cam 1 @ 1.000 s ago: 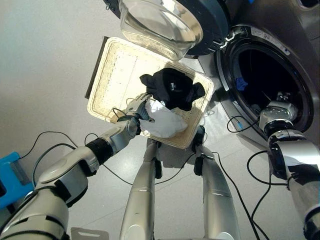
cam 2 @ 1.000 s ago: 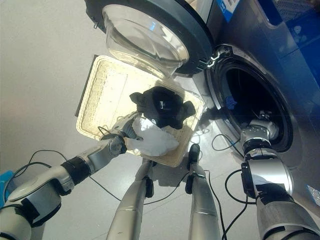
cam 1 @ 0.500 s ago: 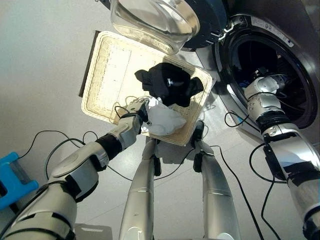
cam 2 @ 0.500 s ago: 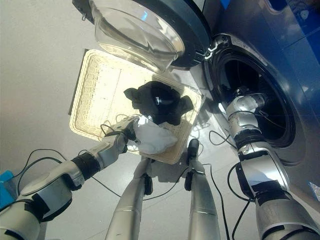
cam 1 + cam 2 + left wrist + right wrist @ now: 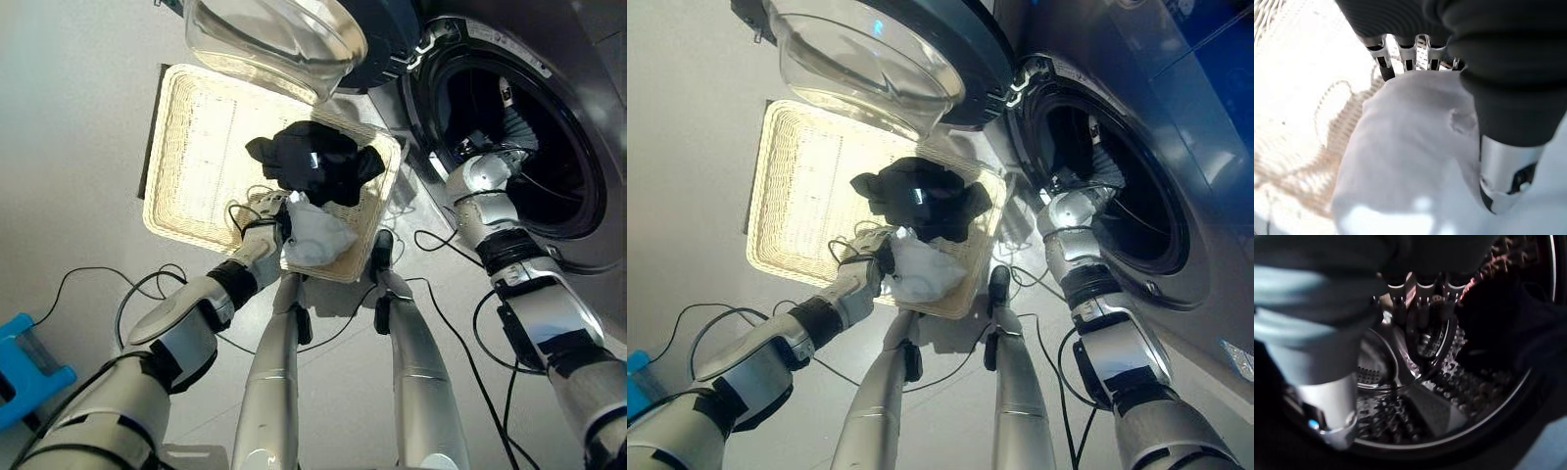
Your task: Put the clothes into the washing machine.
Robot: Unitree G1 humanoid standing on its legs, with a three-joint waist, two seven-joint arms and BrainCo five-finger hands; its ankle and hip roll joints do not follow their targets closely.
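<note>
The left hand (image 5: 1459, 73) is open over the white garment (image 5: 313, 235) in the wicker basket (image 5: 196, 147), fingers and thumb spread round it in its wrist view. A black garment (image 5: 313, 164) lies just beyond. Farther off, the right hand (image 5: 1420, 303) reaches into the washing machine (image 5: 1176, 186), its fingers relaxed above the drum (image 5: 1415, 401) and holding nothing.

Black (image 5: 313, 166) and white clothes (image 5: 315, 235), basket-bound (image 5: 186, 147)

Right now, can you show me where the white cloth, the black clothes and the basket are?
white cloth (image 5: 315, 235), left eye view, its crumpled middle.
black clothes (image 5: 313, 168), left eye view, middle of the pile.
basket (image 5: 196, 147), left eye view, bare woven floor.
</note>
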